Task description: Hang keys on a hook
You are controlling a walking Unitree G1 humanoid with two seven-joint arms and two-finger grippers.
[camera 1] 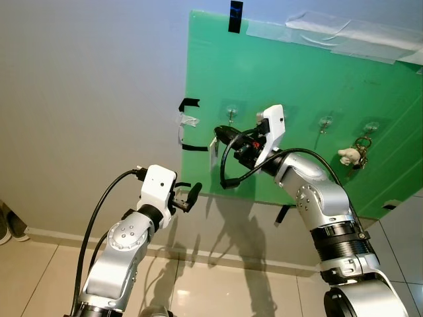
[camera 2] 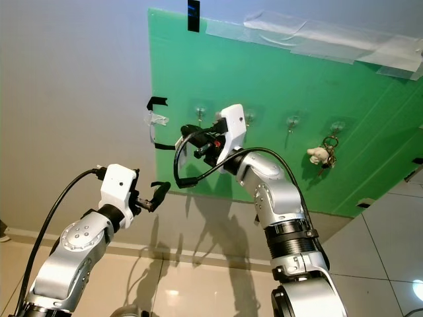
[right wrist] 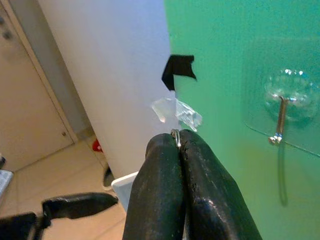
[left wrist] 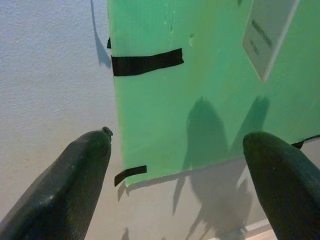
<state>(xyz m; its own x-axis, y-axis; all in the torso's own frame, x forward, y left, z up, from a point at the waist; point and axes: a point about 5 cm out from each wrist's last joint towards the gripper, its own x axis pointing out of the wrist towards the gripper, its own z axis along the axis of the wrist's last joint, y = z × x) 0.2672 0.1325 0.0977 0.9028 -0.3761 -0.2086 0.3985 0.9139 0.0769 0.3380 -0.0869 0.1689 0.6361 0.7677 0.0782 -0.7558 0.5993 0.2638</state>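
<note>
Right pincer (right wrist: pixel 179 145) pinched closed on key ring (right wrist: pixel 175 136), white tag (camera 1: pixel 213 150) dangling beneath. Clear hook (right wrist: pixel 280 117) on green board (camera 1: pixel 304 86) just beside, apart from ring. Left pincer (left wrist: pixel 180 165) wide open, empty, lower, facing board edge.

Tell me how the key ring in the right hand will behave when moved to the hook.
Probably light: the right hand holds the key ring by fingertips alone. The white tag hangs loose below it, so it will likely swing. The thin metal ring may twist or slip in the pinch against the hook.
</note>
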